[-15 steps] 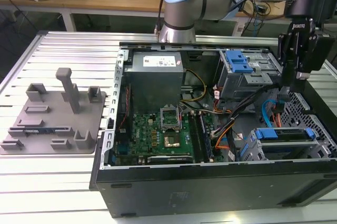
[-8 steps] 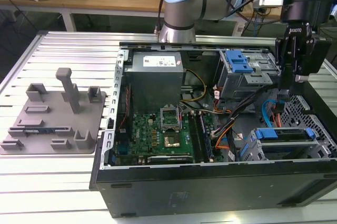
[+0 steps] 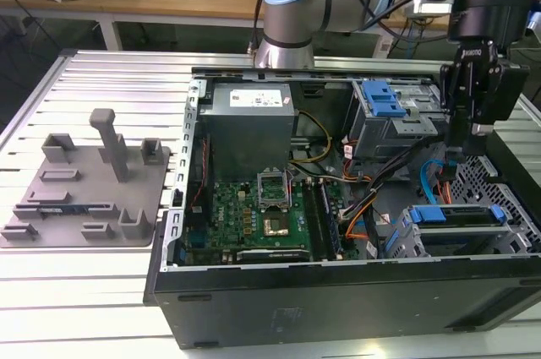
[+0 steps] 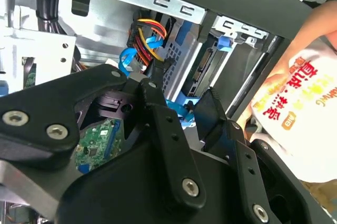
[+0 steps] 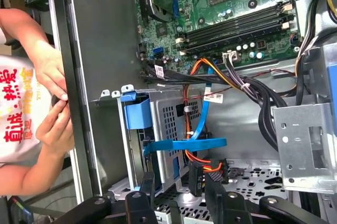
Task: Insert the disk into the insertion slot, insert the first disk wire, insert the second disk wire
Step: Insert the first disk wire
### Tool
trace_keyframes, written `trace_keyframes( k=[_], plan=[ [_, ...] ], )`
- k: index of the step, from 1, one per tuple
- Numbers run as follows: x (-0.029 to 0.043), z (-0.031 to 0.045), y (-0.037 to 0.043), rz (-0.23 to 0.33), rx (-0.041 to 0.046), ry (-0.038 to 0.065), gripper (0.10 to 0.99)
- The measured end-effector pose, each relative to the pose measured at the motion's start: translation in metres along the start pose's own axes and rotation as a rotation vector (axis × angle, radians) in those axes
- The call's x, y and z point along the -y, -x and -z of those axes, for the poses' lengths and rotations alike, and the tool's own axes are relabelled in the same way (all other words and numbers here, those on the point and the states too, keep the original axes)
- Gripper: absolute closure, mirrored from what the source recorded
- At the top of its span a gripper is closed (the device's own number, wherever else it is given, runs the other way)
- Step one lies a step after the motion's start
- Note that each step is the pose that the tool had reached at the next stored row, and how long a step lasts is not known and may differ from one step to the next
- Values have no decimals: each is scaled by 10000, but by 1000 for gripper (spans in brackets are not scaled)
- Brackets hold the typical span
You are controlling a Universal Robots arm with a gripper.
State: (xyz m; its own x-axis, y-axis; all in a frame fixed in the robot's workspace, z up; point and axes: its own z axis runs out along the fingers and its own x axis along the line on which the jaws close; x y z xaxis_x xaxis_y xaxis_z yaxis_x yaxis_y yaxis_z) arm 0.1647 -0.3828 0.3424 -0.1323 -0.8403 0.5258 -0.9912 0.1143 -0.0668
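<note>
The disk point(image 3: 446, 214), in its blue frame, sits inside the insertion slot point(image 3: 407, 241), the grey perforated cage at the case's front corner on the exterior view's right. In the first wrist view the blue frame point(image 5: 136, 111) shows at the cage's point(image 5: 169, 124) mouth. A flat blue wire point(image 5: 184, 145) crosses the cage side, and a black plug point(image 5: 196, 175) on orange and red wires lies just below it. My gripper point(image 3: 461, 153) hangs beside the cage. Its fingers point(image 5: 212, 182) stand apart, open, with the blue wire point(image 4: 178, 111) and the plug in the gap.
A second grey cage with a blue latch tab point(image 3: 385, 106) stands farther back. Black cable bundles point(image 5: 258, 103) run beside the motherboard point(image 3: 270, 207). A person's hands point(image 5: 52, 97) rest against the case wall outside. A grey fixture plate point(image 3: 84, 190) lies on the table at the exterior view's left.
</note>
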Motion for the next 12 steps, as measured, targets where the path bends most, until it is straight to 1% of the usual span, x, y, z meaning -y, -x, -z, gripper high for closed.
trace_keyframes(
  k=[2,3,4,5,7,8,10,11,12],
  plan=[
    [-1,-9,6,1,-85,-9,580],
    [-2,-15,13,2,-159,-17,580],
    [-2,-18,18,2,-208,-23,580],
    [-4,-22,32,2,-307,-36,580],
    [-7,-23,55,2,-446,-54,580],
    [-13,-24,96,1,-591,-74,667],
    [-22,-28,158,1,-763,-97,667],
    [-27,-18,203,1,-796,-101,667],
    [-31,-16,227,2,-816,-104,667]
  ],
)
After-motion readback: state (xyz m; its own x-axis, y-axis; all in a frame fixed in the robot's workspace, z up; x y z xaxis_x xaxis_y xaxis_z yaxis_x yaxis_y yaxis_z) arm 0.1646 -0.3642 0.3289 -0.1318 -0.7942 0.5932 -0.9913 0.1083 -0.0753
